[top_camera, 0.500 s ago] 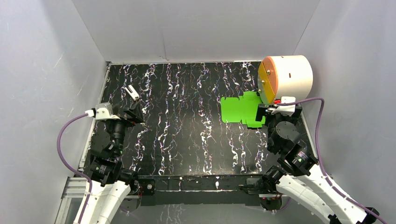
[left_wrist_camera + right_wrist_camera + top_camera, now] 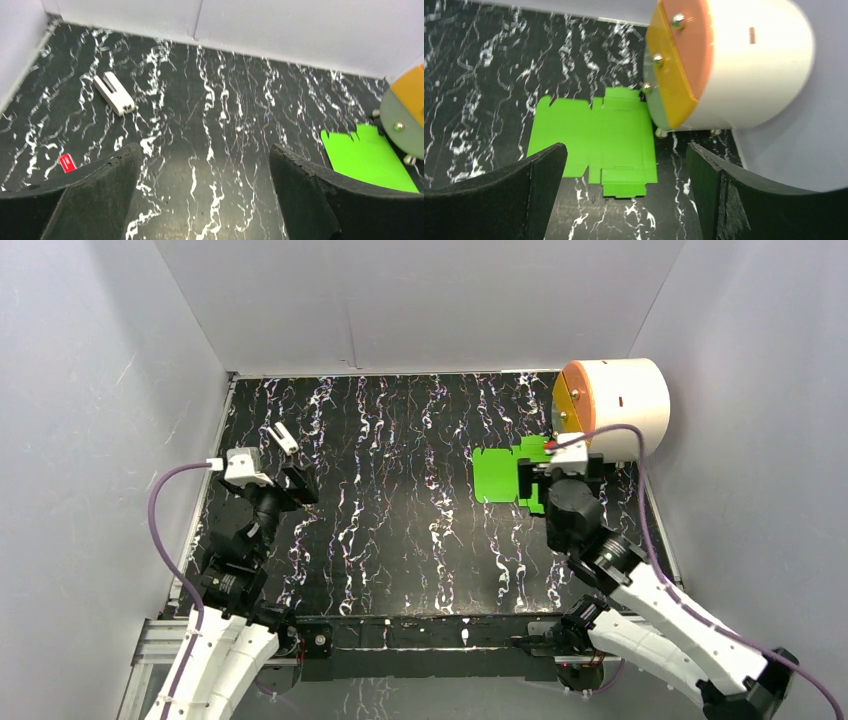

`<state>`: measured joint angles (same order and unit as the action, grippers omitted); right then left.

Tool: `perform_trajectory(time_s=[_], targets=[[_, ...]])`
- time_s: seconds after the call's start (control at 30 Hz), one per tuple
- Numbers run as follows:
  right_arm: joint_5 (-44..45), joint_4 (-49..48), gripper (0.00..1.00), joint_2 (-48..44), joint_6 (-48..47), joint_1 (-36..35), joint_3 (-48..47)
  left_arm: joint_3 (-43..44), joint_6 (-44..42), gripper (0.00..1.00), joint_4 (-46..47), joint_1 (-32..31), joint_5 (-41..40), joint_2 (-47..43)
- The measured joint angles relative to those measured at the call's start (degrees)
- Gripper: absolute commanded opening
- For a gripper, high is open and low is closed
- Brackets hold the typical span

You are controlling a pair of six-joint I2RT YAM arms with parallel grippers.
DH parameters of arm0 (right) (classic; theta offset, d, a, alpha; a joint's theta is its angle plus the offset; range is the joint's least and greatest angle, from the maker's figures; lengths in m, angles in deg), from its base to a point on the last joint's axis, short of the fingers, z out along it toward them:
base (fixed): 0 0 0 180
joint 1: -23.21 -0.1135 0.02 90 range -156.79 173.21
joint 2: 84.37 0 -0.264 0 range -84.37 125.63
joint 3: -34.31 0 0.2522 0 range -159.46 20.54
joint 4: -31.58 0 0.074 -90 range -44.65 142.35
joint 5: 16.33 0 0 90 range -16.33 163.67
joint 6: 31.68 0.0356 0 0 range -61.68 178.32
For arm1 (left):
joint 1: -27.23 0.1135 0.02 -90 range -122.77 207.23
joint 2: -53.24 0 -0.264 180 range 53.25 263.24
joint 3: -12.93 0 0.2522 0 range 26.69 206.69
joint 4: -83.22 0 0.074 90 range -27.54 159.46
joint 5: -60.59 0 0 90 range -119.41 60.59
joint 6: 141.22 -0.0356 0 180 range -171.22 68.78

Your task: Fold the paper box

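Note:
The paper box is a flat bright green die-cut sheet (image 2: 497,475) with notched tabs, lying on the black marbled table right of centre, beside the big white cylinder. In the right wrist view the sheet (image 2: 594,135) lies flat just ahead of and below my right gripper (image 2: 626,147), which is open and holds nothing. From above, the right gripper (image 2: 540,483) hovers over the sheet's right edge and hides part of it. My left gripper (image 2: 295,487) is far to the left, open and empty (image 2: 205,149). The left wrist view shows the sheet (image 2: 362,155) at its far right.
A large white cylinder (image 2: 620,405) with an orange-yellow face (image 2: 676,65) lies at the back right, almost touching the sheet. A small white clip (image 2: 284,437) lies at the back left, with a small red tag (image 2: 66,163) near it. White walls enclose the table.
My right arm has shifted slightly left and down, and its gripper still overlaps the sheet's right edge. The left arm has shifted slightly to the right. The sheet has not moved.

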<state>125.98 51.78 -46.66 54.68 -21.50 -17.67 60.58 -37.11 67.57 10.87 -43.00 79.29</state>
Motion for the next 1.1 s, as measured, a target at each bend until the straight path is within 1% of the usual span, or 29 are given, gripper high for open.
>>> perform_trajectory(time_s=[0.13, 0.23, 0.3, 0.43, 0.47, 0.6, 0.77, 0.93, 1.1], targets=[[-3.69, 1.07, 0.99, 9.11, 4.04, 0.00, -1.86, 0.02, 0.83, 0.96, -3.06, 0.00, 3.06, 1.97], [-6.47, 0.85, 0.98, 14.99, 6.51, 0.02, -1.88, -0.52, 0.85, 0.96, -3.08, 0.00, 5.70, 3.10], [-9.03, -0.79, 0.99, 18.84, 7.85, 0.63, -1.88, -1.09, 0.76, 0.94, -3.02, 0.00, 7.23, 3.89], [-16.09, -6.45, 0.99, 27.45, 10.03, 5.55, -1.88, -2.19, 0.68, 0.93, -2.95, -0.22, 8.09, 4.55], [-18.95, -8.20, 0.99, 30.56, 11.10, 8.04, -1.92, -2.36, 0.68, 0.93, -2.99, -0.39, 8.11, 4.52], [-25.86, -12.41, 0.99, 41.57, 13.68, 14.27, -3.13, -2.40, 0.63, 0.93, -2.89, -1.07, 8.09, 4.42], [-31.67, -17.09, 0.99, 53.09, 15.69, 16.55, -7.61, -2.43, 0.42, 0.93, -2.86, -1.49, 8.09, 4.37], [-34.53, -21.51, 0.98, 61.05, 16.41, 17.66, -12.20, -2.45, 0.20, 0.93, -2.86, -1.75, 8.07, 4.39], [-36.22, -23.08, 0.99, 64.37, 16.87, 17.81, -13.03, -2.54, -0.07, 0.93, -2.69, -1.92, 8.07, 4.39]])
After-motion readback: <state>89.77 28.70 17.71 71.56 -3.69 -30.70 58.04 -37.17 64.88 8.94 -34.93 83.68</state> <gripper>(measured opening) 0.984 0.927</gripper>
